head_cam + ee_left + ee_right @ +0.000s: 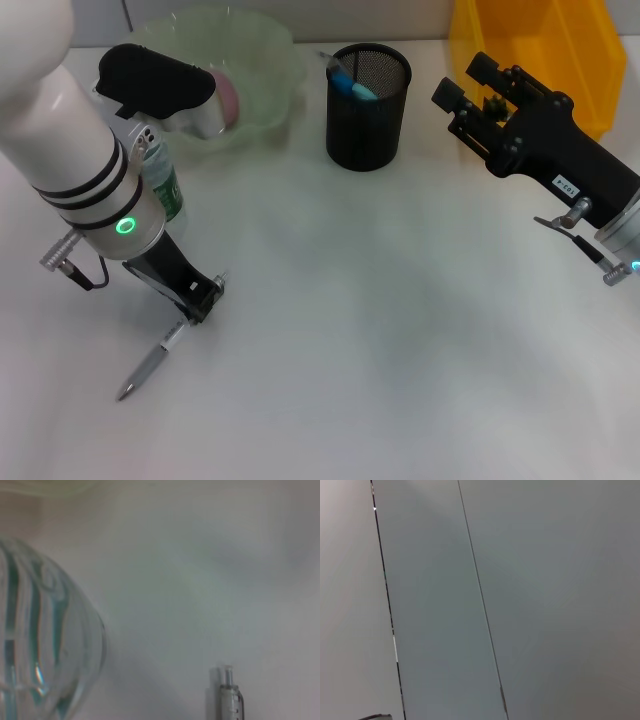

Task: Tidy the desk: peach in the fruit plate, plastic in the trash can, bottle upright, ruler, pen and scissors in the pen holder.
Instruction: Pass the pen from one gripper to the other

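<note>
A white counter [400, 350] seen from above, with two robot arms reaching in. Nearest, at the front left, a silver pen [150, 363] lies flat on the counter, pointing diagonally. The left pincer [205, 293] is low over the pen's far end, its black fingers at or just beside that tip; whether they are apart or together cannot be told. In the left wrist view the pen's [229, 697] clicker end shows against the bare counter, with a clear ribbed bottle [45, 640] close by. From the head view, that bottle [160, 180], with a green label, is mostly hidden behind the left arm, so its pose is unclear. On the right side, the right pincer [462, 88] hangs above the counter, away from the objects, its black fingers pointing toward the back; it is partly open. Farther back, near the middle, a black mesh holder [368, 108] stands upright with something blue [352, 85] inside. To its left is a pale green, wavy-edged plate [262, 60] holding a pink peach [228, 95], partly hidden by the left arm. At the back right stands a yellow bin [570, 50]. The right wrist view shows only plain grey panels.
</note>
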